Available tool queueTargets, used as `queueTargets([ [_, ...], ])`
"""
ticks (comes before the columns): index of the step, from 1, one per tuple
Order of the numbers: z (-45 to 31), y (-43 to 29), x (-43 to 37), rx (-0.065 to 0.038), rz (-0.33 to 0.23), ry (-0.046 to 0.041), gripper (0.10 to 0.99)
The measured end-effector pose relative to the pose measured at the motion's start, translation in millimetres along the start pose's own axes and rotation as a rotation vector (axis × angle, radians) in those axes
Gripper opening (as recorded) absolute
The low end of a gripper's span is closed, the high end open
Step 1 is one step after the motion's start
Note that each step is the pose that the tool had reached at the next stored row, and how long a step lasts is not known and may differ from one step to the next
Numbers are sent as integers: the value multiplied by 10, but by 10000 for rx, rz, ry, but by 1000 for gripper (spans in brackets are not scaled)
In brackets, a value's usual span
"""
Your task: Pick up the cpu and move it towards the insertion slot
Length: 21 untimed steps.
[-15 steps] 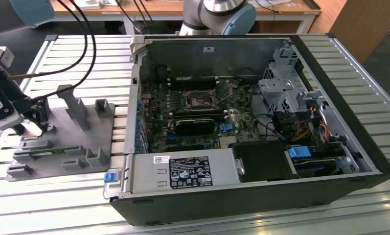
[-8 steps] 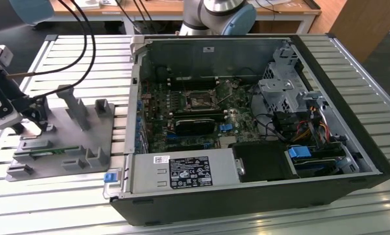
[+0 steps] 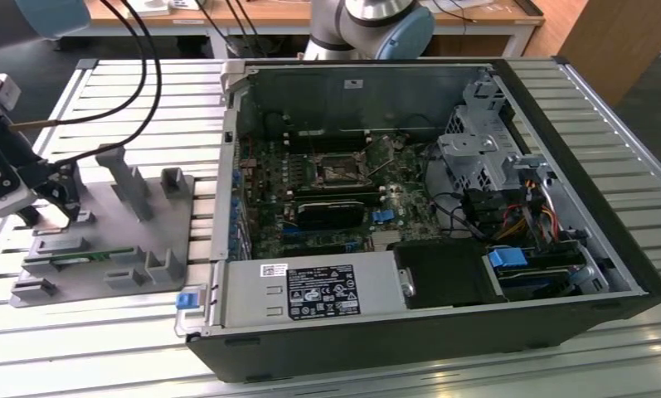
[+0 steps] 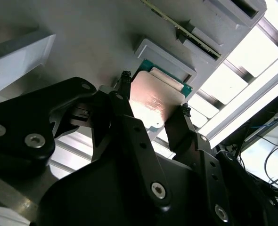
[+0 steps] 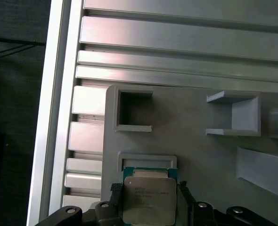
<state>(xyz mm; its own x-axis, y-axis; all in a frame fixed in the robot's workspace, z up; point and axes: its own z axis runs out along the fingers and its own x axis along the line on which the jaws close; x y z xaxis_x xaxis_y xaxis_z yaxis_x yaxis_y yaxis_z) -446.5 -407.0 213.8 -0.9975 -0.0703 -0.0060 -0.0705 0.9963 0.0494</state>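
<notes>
pincer (image 3: 48,211) low over the grey tray (image 3: 173,232), at 9 o'clock of the open case (image 3: 419,340). jaws closed, fingers (image 4: 126,94) gripping the cpu (image 5: 148,200) by its edges, chip lying on the tray. slot (image 3: 336,172) well apart, off at 3 o'clock inside the case.
</notes>
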Motion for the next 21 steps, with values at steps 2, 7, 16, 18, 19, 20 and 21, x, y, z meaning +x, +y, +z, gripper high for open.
queueTargets([
  [2,-4,0,0,0,0,0,541],
  [7,-14,1,0,0,0,1,541],
  [16,-41,3,0,0,0,1,541],
  [18,-47,3,0,1,0,1,541],
  [19,-51,3,0,0,0,1,541],
  [20,-55,4,0,0,-1,1,541],
  [21,-57,4,0,0,0,-1,541],
])
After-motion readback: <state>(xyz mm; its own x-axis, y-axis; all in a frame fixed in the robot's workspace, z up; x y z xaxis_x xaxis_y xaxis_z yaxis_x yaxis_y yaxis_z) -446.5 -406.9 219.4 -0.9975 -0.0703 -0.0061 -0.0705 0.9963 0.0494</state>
